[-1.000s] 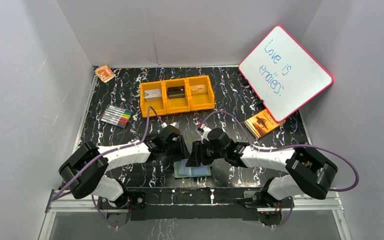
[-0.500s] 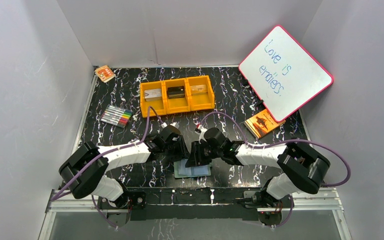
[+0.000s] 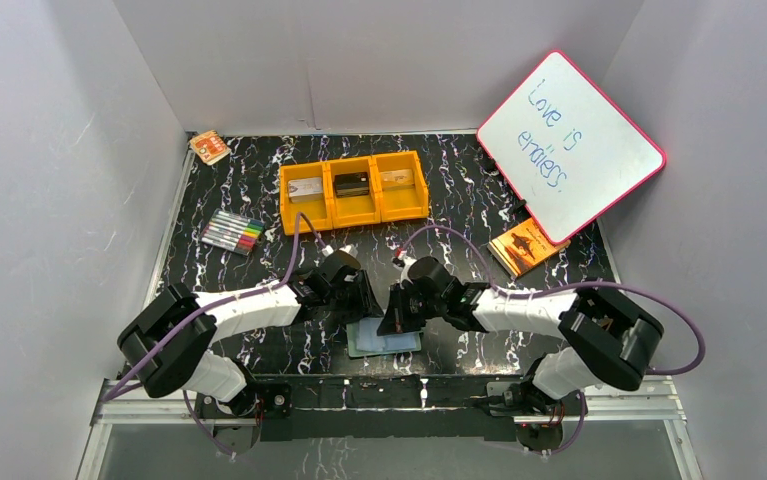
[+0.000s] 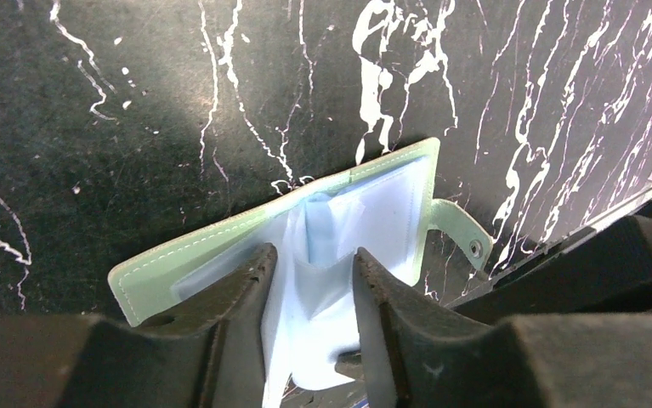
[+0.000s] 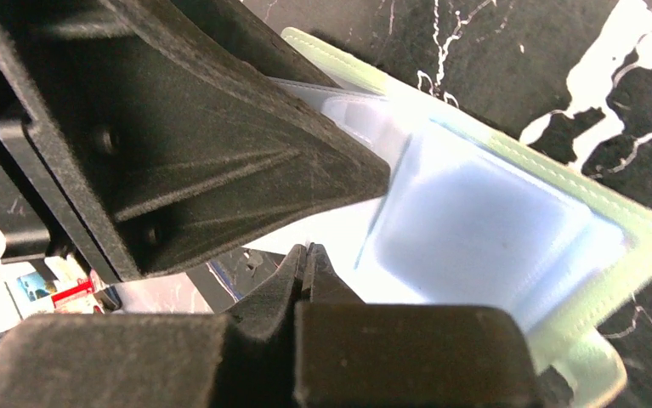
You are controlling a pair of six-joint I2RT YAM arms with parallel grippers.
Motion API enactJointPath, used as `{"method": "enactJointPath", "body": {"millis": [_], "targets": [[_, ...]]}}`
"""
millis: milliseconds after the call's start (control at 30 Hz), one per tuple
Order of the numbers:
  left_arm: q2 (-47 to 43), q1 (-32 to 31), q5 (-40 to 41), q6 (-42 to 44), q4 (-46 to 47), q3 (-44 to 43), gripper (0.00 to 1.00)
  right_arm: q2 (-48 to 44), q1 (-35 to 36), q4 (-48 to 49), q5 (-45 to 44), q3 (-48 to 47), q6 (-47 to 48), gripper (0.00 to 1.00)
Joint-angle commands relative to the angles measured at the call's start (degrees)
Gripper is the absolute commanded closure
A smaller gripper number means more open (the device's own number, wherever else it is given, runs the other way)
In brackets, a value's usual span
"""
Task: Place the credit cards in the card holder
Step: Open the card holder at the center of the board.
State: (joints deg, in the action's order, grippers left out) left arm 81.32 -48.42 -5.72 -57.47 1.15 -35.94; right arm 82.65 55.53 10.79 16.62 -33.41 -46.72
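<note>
Right gripper [image 5: 307,253] clenched at the pocket film, no card visible. Left gripper [image 4: 314,259] jaws apart astride a blue leaf – likely pinning the grey-green folding card holder [image 4: 169,263] open, lower centre. Silver, black, tan plastic credit cards [image 3: 351,184] sit in the orange three-compartment tray [image 3: 354,222], upper centre – arms crowd the holder.

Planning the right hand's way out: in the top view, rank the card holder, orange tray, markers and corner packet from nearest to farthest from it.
From the right hand:
1. Card holder, directly beneath it.
2. Tray, behind, centre.
3. Markers, left side.
4. Packet, far left corner.
</note>
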Motion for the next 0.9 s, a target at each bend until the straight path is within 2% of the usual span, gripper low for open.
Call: {"method": "enactJointPath", "body": {"millis": [0,100,233,567,867], "targets": [[-2.94,0.43,1.60,0.98,-3.95,-1.50,0.57,-3.99,0.22,-3.37,-3.89,0.49,-0.81,1.00],[-5.51,0.43,3.94,1.96,-7.45,-2.66,0.38,-5.73,0.20,-5.73,-6.47,1.01,-1.12,1.00],[-9.15,0.41,7.09,2.73,-11.86,-3.87,0.31,-6.27,0.20,-7.67,-8.08,1.17,-1.40,1.00],[-15.12,0.43,7.99,1.80,-15.31,-1.83,0.29,-6.76,0.20,-12.94,-13.33,1.41,-3.97,1.00],[-10.74,0.35,2.23,1.39,-8.08,-0.78,0.38,-8.30,0.22,-19.18,-19.53,1.47,-5.40,1.00]]}}
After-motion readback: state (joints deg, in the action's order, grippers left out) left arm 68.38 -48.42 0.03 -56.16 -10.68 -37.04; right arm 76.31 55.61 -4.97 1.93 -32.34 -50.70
